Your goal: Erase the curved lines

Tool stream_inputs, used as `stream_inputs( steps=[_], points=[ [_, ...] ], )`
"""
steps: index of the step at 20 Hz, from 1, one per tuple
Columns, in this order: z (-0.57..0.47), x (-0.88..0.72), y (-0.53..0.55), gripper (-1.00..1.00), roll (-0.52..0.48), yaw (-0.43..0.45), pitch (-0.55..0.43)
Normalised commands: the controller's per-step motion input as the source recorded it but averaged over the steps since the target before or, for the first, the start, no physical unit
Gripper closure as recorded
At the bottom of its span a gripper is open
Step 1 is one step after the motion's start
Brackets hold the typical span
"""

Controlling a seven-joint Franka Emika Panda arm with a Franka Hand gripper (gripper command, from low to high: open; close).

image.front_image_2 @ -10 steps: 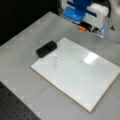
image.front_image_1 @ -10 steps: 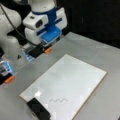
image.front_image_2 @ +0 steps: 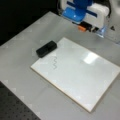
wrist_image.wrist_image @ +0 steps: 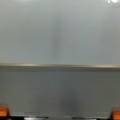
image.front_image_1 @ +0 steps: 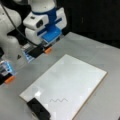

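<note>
The curve lines [image.front_image_1: 58, 100] [image.front_image_2: 55, 63] are one short wavy dark stroke on the white board [image.front_image_1: 75, 75] [image.front_image_2: 82, 75], close to the black block eraser [image.front_image_1: 38, 110] [image.front_image_2: 46, 48] lying at the board's corner. My gripper [image.front_image_1: 37, 52] [image.front_image_2: 88, 26] hangs over the grey table just past the board's long side nearest the arm, far from the stroke and the eraser. It is open and holds nothing. In the wrist view the orange fingertips [wrist_image.wrist_image: 3, 111] sit wide apart at the bottom corners, the gripper [wrist_image.wrist_image: 60, 114] over bare table, with the board [wrist_image.wrist_image: 60, 32] filling the upper half.
The board lies flat on a grey table [image.front_image_1: 100, 52] [image.front_image_2: 22, 72]. A dark perforated surface [image.front_image_2: 15, 107] borders the table at a front view's bottom left. The white arm [image.front_image_1: 10, 30] stands at a front view's left, with an orange-tipped part [image.front_image_1: 9, 79] below it.
</note>
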Motion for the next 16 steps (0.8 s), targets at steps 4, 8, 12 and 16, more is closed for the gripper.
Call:
stream_inputs(
  steps=[4, 8, 12, 16],
  points=[
    [-0.03, 0.08, -0.24, -1.00, 0.000, 0.128, -0.026],
    [-0.05, 0.09, -0.28, -1.00, -0.012, 0.127, -0.028],
    [-0.05, 0.09, -0.26, -1.00, -0.052, 0.091, -0.008],
    [-0.06, 0.11, -0.28, -1.00, -0.095, 0.073, -0.017]
  ],
)
